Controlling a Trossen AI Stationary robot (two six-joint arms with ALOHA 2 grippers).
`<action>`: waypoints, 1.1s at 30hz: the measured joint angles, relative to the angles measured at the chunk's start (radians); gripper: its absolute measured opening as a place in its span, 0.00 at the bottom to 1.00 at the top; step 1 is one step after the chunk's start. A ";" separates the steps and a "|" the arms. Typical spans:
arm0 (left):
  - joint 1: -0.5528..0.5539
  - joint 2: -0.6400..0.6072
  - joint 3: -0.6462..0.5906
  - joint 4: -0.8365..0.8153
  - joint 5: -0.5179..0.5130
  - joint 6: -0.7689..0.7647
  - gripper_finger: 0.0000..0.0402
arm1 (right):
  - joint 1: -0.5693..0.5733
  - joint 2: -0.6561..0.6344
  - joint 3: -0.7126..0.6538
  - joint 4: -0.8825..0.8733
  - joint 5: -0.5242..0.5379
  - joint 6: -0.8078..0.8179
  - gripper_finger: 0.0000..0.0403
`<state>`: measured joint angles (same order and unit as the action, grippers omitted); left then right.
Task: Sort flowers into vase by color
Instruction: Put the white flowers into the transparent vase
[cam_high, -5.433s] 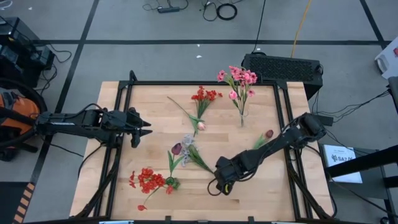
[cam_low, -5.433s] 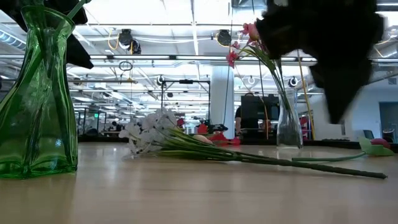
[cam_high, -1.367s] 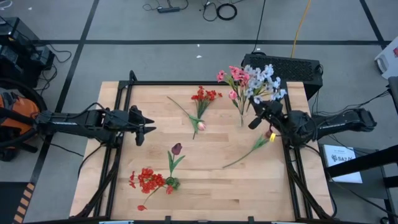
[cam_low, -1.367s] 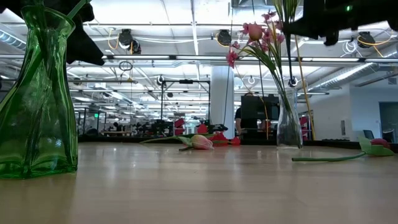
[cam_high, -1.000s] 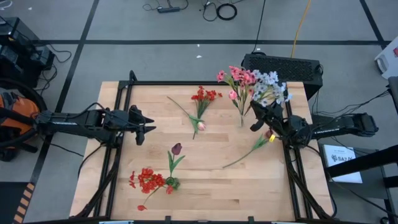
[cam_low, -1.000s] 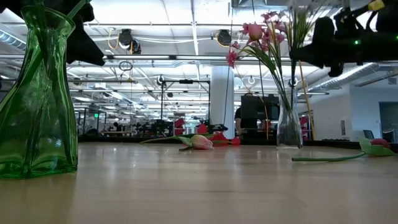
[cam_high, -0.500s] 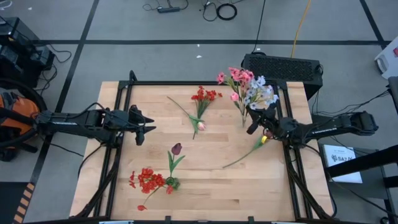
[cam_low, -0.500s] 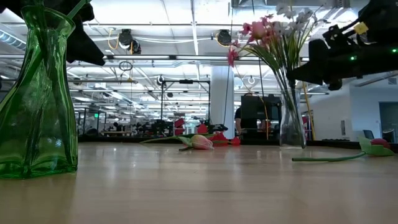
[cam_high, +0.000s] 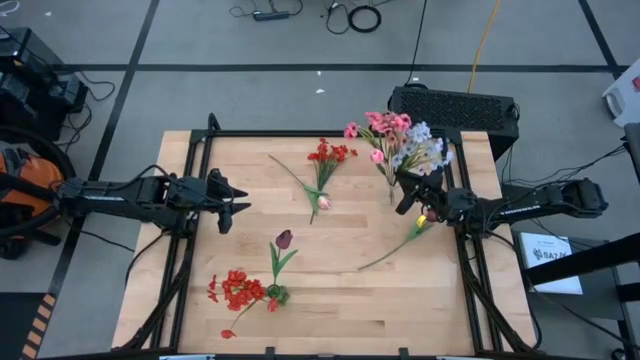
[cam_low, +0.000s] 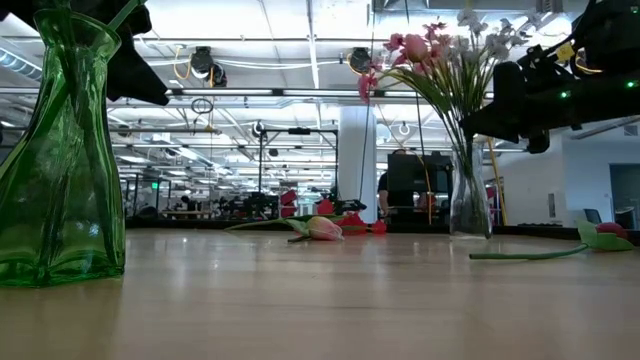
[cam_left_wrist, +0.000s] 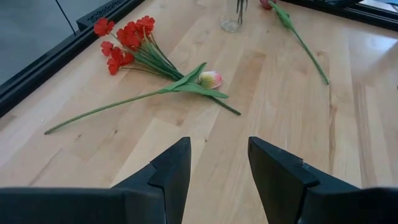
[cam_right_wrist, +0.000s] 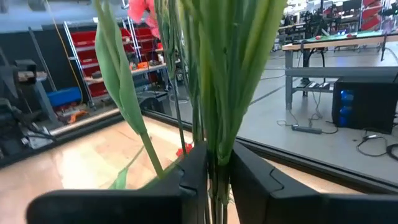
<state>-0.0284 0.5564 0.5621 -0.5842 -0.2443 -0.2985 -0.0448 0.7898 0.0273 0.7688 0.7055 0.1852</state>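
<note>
Flowers are spread over the table (cam_high: 330, 300): the pale white sprig (cam_high: 425, 152) now stands among the pink blooms (cam_high: 378, 125) in the clear vase (cam_low: 468, 205) at the far right side, whereas 5.4 s ago it lay flat near the table's middle. The right gripper (cam_high: 408, 192) is beside the vase, fingers clamped on the sprig's green stalks (cam_right_wrist: 227, 68); it is holding still. A red cluster (cam_high: 330, 152) with a pink tulip (cam_high: 322, 202), a maroon tulip (cam_high: 284, 239) and a bud stem (cam_high: 405, 238) lie unchanged. Red blossoms (cam_high: 237, 290) sit in the green vase (cam_low: 55, 160). The left gripper (cam_high: 232, 202) waits at the left edge, fingers apart.
</note>
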 joint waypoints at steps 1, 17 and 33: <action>0.000 0.000 0.000 0.000 0.000 0.000 0.42 | 0.000 0.000 0.000 0.005 -0.002 0.010 0.14; 0.000 0.000 0.000 0.000 0.001 0.000 0.42 | 0.001 0.000 0.253 -0.513 -0.006 0.036 0.46; 0.000 0.000 0.000 -0.003 0.006 0.000 0.42 | 0.001 0.000 0.752 -1.386 -0.164 0.297 0.53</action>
<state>-0.0284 0.5564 0.5621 -0.5874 -0.2382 -0.2986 -0.0441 0.7895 0.7798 -0.6171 0.5411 0.4826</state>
